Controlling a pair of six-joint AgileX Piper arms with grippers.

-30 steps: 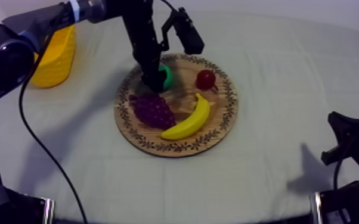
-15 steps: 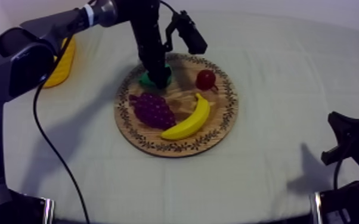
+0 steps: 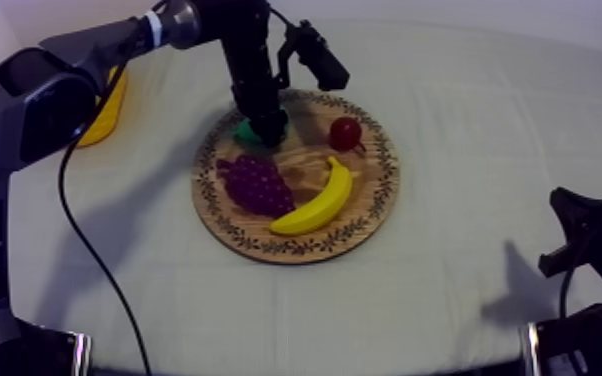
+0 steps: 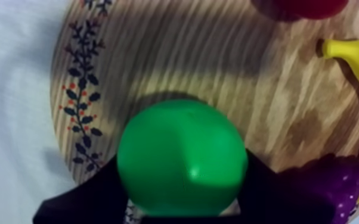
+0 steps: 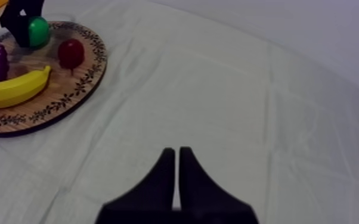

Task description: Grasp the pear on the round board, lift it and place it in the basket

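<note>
Left pincer [image 3: 265, 124]: closed round the pear [image 4: 180, 156], one black finger on each side of it and the fruit filling the gap between them.
Pear: green and round, held over the patterned rim of the board [image 3: 373, 195], on the side facing the basket [image 3: 105, 115]. I cannot tell whether it is off the wood or resting on it.
Other fruit: the grapes [image 3: 255, 183], banana [image 3: 315, 203] and small red fruit [image 3: 345, 132] lie on the board. The grapes are nearest the pear, and none of them touches it.
Basket: yellow, near the tabletop's [image 3: 465, 130] far left edge, well apart from the board and partly hidden behind the left arm. Its inside cannot be seen.
Right pincer [image 5: 176, 154]: fingers pressed together in a narrow wedge, gripping nothing, over bare cloth well apart from the board.
Done: the grip on the pear looks made, so the first step is about finished.
Left to do: raise the pear clear of the rim, carry it across the open cloth to the basket, and let go over the opening. By my reckoning, most of the task remains.
</note>
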